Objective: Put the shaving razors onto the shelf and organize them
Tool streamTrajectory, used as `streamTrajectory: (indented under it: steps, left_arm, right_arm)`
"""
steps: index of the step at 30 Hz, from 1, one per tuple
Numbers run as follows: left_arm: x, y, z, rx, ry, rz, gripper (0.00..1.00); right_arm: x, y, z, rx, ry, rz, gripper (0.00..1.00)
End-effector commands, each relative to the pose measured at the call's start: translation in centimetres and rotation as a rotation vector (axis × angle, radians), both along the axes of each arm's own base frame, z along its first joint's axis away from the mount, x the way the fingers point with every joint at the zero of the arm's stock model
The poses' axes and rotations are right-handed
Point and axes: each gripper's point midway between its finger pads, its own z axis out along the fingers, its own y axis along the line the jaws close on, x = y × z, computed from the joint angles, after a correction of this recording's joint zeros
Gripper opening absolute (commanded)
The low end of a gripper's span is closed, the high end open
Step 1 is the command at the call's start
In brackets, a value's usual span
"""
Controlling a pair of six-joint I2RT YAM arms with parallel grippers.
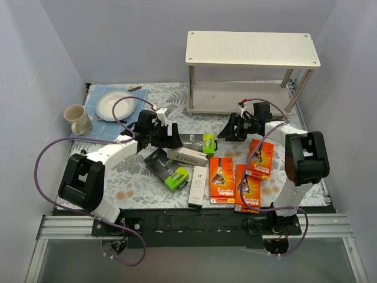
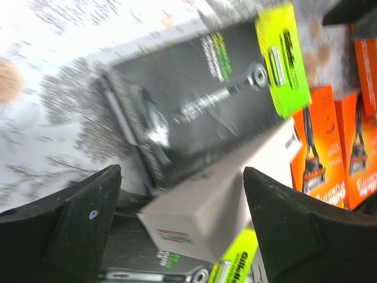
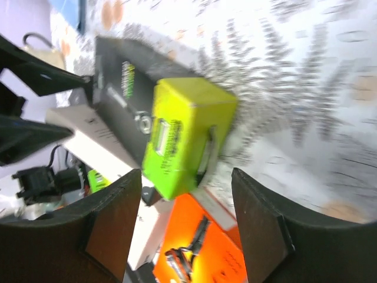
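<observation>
The razor boxes lie on the patterned cloth in front of the shelf (image 1: 253, 50). A black box with a lime end (image 1: 197, 141) lies between my two grippers. A grey Harry's box (image 1: 187, 157) rests on a second black and lime box (image 1: 166, 170), next to a white Harry's box (image 1: 198, 183). Three orange boxes (image 1: 221, 180) lie at the right. My left gripper (image 1: 168, 135) is open; in its wrist view the grey box (image 2: 224, 194) lies below its open gripper (image 2: 182, 218). My right gripper (image 1: 227, 131) is open, its jaws (image 3: 185, 230) over the lime end (image 3: 182, 135).
A mug (image 1: 76, 118) and a white plate (image 1: 116, 107) sit on a blue cloth (image 1: 97, 97) at the back left. The shelf's lower board (image 1: 241, 97) is just behind my right gripper. Walls close in on both sides.
</observation>
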Motion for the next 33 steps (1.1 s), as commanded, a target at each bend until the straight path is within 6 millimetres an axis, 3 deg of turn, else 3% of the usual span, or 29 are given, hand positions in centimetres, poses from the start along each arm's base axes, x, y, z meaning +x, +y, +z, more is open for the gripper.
streamTrajectory:
  steps: [1, 5, 9, 15, 18, 19, 23, 28, 33]
  left_arm:
    - [3.6, 1.9, 1.8, 0.013, -0.071, 0.085, 0.84]
    - [4.2, 1.5, 1.0, 0.008, -0.051, 0.048, 0.84]
    - [4.4, 0.3, 0.8, -0.026, -0.03, -0.011, 0.84]
    - [5.0, -0.7, 0.1, -0.047, -0.017, -0.055, 0.84]
    - [5.2, -1.2, -0.6, -0.054, 0.001, -0.079, 0.81]
    - [5.3, -1.4, -1.1, -0.056, 0.013, -0.086, 0.81]
    - [6.4, -2.3, -1.4, -0.081, 0.017, -0.106, 0.77]
    - [8.7, -3.4, -1.1, -0.09, -0.018, -0.108, 0.74]
    - [13.0, -3.0, 2.0, -0.038, -0.128, -0.016, 0.82]
  right_arm:
    - [0.6, -1.6, -0.3, -0.033, -0.025, -0.018, 0.68]
    - [0.5, -0.9, -1.0, 0.005, -0.002, 0.009, 0.61]
    - [0.3, 0.6, -0.8, 0.053, 0.005, 0.082, 0.61]
    - [0.4, 1.4, -2.6, 0.021, 0.053, 0.101, 0.59]
    - [0.1, 2.0, -3.0, 0.038, 0.057, 0.127, 0.5]
    - [0.1, 2.2, -3.2, 0.048, 0.064, 0.13, 0.41]
    - [-0.2, 2.6, -3.2, 0.098, 0.081, 0.134, 0.21]
    - [-0.1, 1.4, -2.7, 0.117, 0.095, 0.087, 0.09]
    - [0.5, -1.8, -1.9, 0.162, 0.139, -0.022, 0.01]
